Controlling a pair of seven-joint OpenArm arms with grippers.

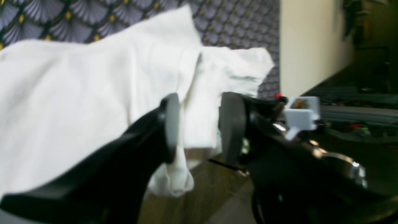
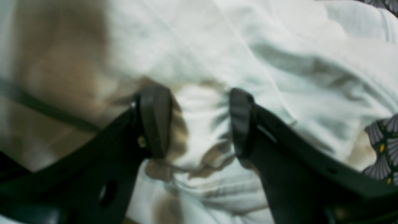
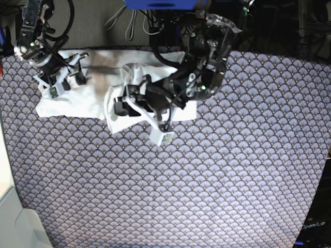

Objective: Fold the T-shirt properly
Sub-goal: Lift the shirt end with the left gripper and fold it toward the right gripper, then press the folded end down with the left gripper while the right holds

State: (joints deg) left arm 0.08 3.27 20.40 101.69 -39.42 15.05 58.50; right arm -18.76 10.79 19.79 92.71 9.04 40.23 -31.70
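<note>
The white T-shirt (image 3: 72, 106) lies crumpled at the back left of the table. It covers about half of the left wrist view (image 1: 77, 93) and fills the right wrist view (image 2: 279, 46). My left gripper (image 1: 200, 127) is open over the shirt's middle part (image 3: 120, 103). A raised fold of fabric hangs between its jaws, against the left finger (image 1: 170, 124). My right gripper (image 2: 199, 121) is open at the shirt's far left end (image 3: 77, 72), with bunched fabric between its fingers. The grey tag is not visible.
The table is covered with a purple fan-patterned cloth (image 3: 232, 170). Cables (image 3: 129, 20) and dark equipment lie along the back edge. A pale wall or panel (image 1: 307, 43) stands beyond the table. The left arm's white camera mount (image 3: 161, 137) hangs over the shirt's front edge.
</note>
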